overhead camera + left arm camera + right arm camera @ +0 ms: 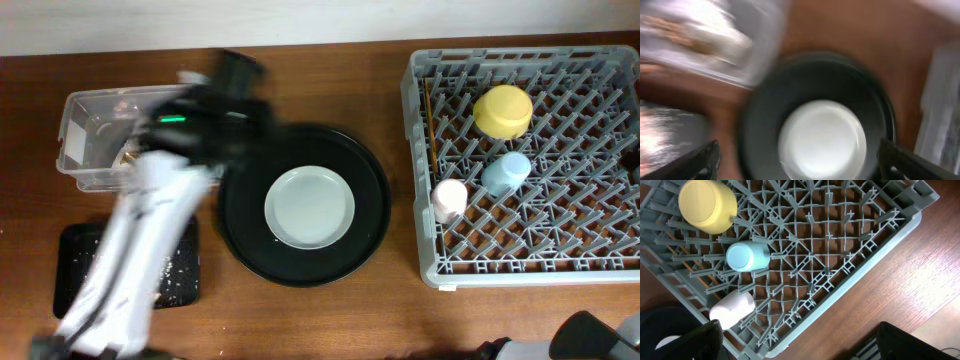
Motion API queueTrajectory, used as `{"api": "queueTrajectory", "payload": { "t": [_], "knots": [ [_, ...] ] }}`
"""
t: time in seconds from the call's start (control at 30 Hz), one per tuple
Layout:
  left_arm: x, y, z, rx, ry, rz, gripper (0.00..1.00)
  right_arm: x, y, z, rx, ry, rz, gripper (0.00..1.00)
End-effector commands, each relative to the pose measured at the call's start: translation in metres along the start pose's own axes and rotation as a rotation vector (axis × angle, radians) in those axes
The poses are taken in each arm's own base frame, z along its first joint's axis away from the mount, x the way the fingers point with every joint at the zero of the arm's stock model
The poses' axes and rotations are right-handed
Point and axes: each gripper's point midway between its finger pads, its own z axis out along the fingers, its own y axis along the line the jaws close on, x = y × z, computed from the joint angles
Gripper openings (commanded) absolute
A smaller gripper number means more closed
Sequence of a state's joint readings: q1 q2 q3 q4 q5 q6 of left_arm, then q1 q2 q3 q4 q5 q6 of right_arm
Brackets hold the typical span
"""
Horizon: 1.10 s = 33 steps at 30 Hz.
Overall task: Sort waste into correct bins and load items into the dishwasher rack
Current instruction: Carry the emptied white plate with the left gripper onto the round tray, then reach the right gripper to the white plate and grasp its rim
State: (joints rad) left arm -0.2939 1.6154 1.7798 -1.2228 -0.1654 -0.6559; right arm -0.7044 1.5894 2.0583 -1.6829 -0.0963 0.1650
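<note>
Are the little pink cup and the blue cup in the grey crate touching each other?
Apart. The right wrist view shows bare pegs of the rack between the pink cup and the blue cup.

Your left arm (150, 250) is a blurred streak down the left of the overhead frame, hiding part of the clear tub (80, 105) and the shallow black tray (72, 255); your left wrist view is blurred throughout, the plate (822, 140) only a pale disc; the rack (422, 150) runs off the overhead's right edge.
</note>
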Motion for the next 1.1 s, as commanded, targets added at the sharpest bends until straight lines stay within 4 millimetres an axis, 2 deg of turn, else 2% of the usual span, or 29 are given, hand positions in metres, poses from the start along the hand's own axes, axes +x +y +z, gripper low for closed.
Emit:
{"api": "queueTrajectory", "payload": {
  "t": [0.0,0.07,0.13,0.17,0.3,0.4,0.47,0.53,0.67,0.7,0.87,0.97,1.07],
  "knots": [
    [-0.048,0.111,-0.040,-0.142,-0.130,-0.266,0.99,-0.001,0.000,0.000,-0.003,0.001,0.012,0.99],
    [-0.051,0.160,-0.047,-0.222,-0.130,-0.378,0.99,-0.002,0.000,0.000,-0.004,-0.002,0.012,0.99],
    [-0.043,0.212,-0.052,-0.305,-0.091,-0.511,0.99,-0.013,0.004,0.000,-0.024,-0.047,0.007,0.99],
    [-0.039,0.224,-0.053,-0.312,-0.072,-0.552,0.99,-0.016,0.008,0.000,-0.044,-0.058,0.005,0.99],
    [-0.034,0.256,-0.058,-0.300,-0.051,-0.681,0.99,-0.011,0.042,-0.005,-0.247,-0.029,-0.003,0.99],
    [-0.033,0.273,-0.062,-0.324,-0.062,-0.727,0.99,0.010,0.091,-0.025,-0.551,0.076,-0.002,0.99],
    [-0.032,0.279,-0.064,-0.332,-0.066,-0.744,0.99,0.029,0.126,-0.042,-0.722,0.128,-0.118,0.99],
    [-0.032,0.279,-0.064,-0.333,-0.067,-0.746,0.99,0.047,0.148,-0.045,-0.761,0.148,-0.268,0.99],
    [-0.032,0.279,-0.064,-0.333,-0.067,-0.746,0.99,0.105,0.189,-0.021,-0.550,0.233,-0.573,0.99],
    [-0.032,0.279,-0.064,-0.333,-0.067,-0.746,0.99,0.116,0.197,-0.013,-0.494,0.248,-0.596,0.99],
    [-0.032,0.279,-0.064,-0.333,-0.067,-0.746,0.99,0.160,0.237,0.034,-0.197,0.207,-0.623,0.99],
    [-0.032,0.279,-0.064,-0.333,-0.067,-0.746,0.99,0.201,0.269,0.069,-0.132,0.201,-0.676,0.99],
    [-0.032,0.279,-0.064,-0.333,-0.067,-0.746,0.99,0.222,0.280,0.111,-0.026,0.178,-0.629,0.99]
  ]
}}
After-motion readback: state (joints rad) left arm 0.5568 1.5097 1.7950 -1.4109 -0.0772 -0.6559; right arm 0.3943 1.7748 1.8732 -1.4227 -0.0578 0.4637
